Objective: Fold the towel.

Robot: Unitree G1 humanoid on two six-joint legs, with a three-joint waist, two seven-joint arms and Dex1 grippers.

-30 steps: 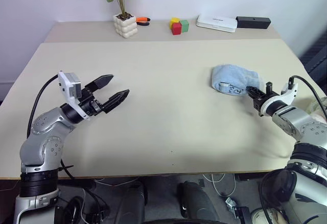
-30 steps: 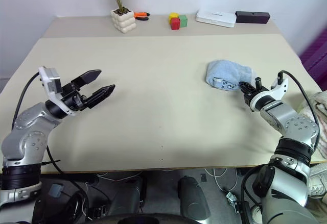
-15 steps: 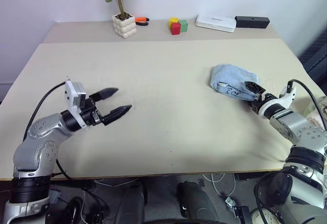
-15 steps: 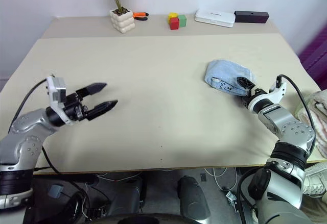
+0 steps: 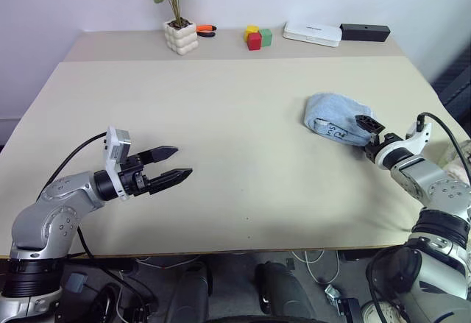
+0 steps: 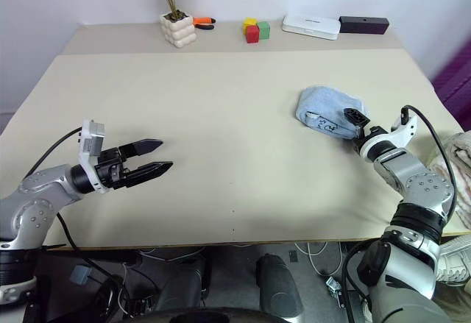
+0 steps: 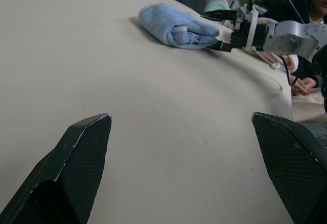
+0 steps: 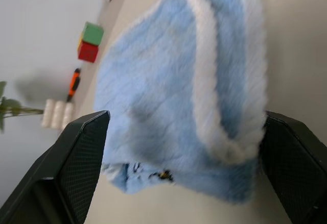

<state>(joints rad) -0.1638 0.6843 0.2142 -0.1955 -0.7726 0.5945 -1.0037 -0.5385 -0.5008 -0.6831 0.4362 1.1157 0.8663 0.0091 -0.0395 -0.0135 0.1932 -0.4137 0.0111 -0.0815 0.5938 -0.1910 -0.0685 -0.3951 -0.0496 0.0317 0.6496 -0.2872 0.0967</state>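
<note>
Potted plant (image 5: 176,14) and coloured blocks (image 5: 257,37) line the table's (image 5: 243,109) far edge.

The towel (image 5: 335,117) bears a small dark printed mark with lettering (image 5: 335,131) on its near edge, but the characters are too small and bent to read. No other writing, brand or number is legible on anything on the desk (image 5: 235,154).

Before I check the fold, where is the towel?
In the eye views the towel lies bunched on the table's right side, right at the open right gripper.
</note>
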